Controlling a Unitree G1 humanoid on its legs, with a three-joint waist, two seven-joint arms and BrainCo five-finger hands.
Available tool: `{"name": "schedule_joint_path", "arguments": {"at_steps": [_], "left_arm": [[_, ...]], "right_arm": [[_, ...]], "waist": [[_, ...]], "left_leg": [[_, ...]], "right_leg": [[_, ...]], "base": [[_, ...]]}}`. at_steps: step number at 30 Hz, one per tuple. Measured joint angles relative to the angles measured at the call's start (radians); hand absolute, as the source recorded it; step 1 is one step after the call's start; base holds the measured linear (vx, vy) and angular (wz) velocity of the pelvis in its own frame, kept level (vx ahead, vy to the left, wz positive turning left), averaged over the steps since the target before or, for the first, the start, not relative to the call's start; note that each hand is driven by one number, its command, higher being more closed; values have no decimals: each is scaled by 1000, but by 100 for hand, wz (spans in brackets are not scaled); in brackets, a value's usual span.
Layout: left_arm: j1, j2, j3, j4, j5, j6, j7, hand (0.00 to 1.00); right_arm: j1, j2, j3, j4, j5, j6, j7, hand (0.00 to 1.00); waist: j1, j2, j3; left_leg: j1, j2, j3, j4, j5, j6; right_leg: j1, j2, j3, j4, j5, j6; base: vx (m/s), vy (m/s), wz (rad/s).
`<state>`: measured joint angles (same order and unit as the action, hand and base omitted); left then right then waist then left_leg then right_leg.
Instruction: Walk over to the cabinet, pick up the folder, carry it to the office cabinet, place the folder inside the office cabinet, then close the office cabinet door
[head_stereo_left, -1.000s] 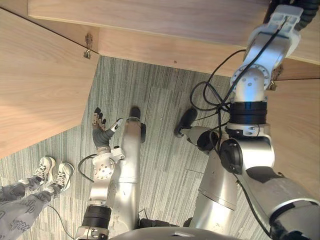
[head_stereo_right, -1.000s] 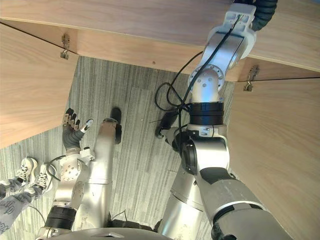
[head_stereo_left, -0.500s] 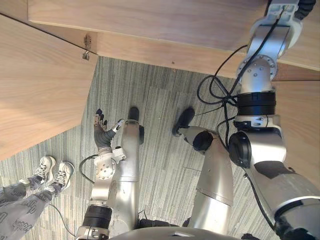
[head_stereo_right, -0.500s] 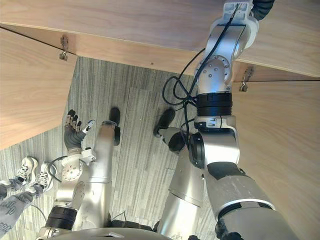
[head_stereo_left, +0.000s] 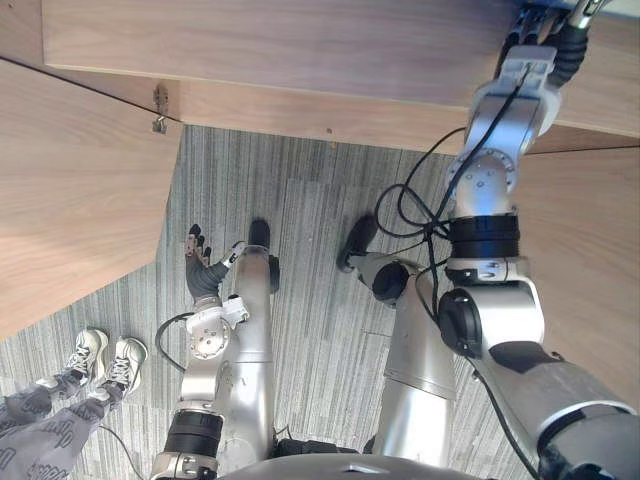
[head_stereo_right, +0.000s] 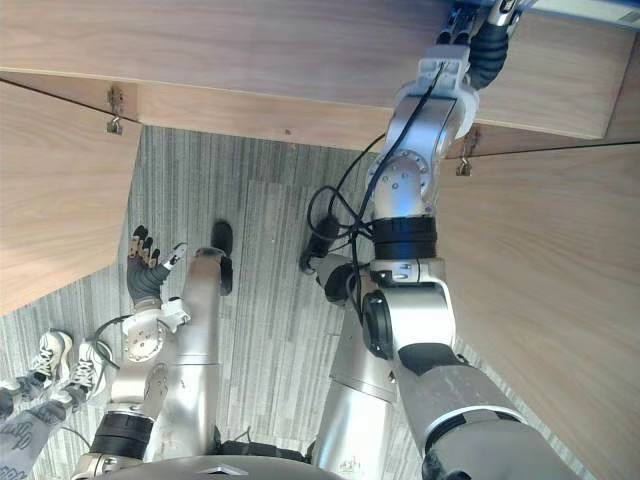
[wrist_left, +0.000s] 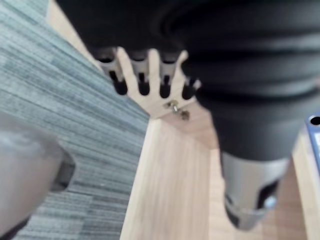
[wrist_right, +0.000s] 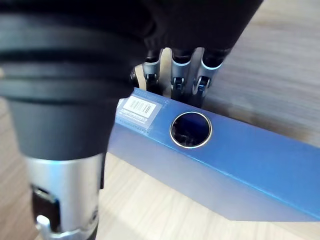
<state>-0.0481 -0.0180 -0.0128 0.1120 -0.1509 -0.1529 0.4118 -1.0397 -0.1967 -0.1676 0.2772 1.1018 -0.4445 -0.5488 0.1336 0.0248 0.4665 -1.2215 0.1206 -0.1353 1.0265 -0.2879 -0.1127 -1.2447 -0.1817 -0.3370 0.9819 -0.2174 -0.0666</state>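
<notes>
Pale wood with a fine straight grain bounds the scene on three sides. On the left, a light-wood cabinet door (head_stereo_left: 70, 200) stands swung open, with a small metal hinge (head_stereo_left: 158, 110) at its top corner. Below the door's lower edge, a person's white sneakers (head_stereo_left: 105, 358) stand on the grey striped carpet (head_stereo_left: 300, 230).

The left hand (head_stereo_left: 203, 268) hangs low over that carpet, just beside the open door's edge. Its fingers (wrist_left: 141, 75) are straight and spread, and they hold nothing. The carpet between the two doors forms a wide strip of open floor.

Across the top runs the long wooden cabinet front (head_stereo_left: 300, 50). The right arm stretches up past its edge, and the right hand (wrist_right: 180, 75) reaches over a blue rectangular folder (wrist_right: 260, 155). The hand is not clamped on the folder.

The folder rests on a pale wood board inside the cabinet. Its smooth spine faces the wrist camera, and its long axis runs away from the hand along the board. A metal-rimmed round hole (wrist_right: 190, 129) and a white barcode label (wrist_right: 140, 107) mark the end nearest the hand.

Farthest right, a second light-wood door (head_stereo_right: 540, 300) stands open.
</notes>
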Motion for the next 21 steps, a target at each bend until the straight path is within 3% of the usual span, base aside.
{"name": "schedule_joint_path", "arguments": {"at_steps": [8,21], "left_arm": [[-3,-3,12,22,0,25,0,0],[-9,-2,36,21,0,25,0,0]], "right_arm": [[128,109,22,-149,32,-56,-5,0],[148,97,42,-152,32,-49,-4,0]], "waist": [[-7,0,0],[-13,0,0]], "left_leg": [[33,9,4,-24,0,-1],[54,15,7,-38,0,-1]], "right_leg": [[29,14,1,-25,4,2],[57,27,1,-59,19,-2]], "base": [[-7,7,-3],[-10,17,-2]]}}
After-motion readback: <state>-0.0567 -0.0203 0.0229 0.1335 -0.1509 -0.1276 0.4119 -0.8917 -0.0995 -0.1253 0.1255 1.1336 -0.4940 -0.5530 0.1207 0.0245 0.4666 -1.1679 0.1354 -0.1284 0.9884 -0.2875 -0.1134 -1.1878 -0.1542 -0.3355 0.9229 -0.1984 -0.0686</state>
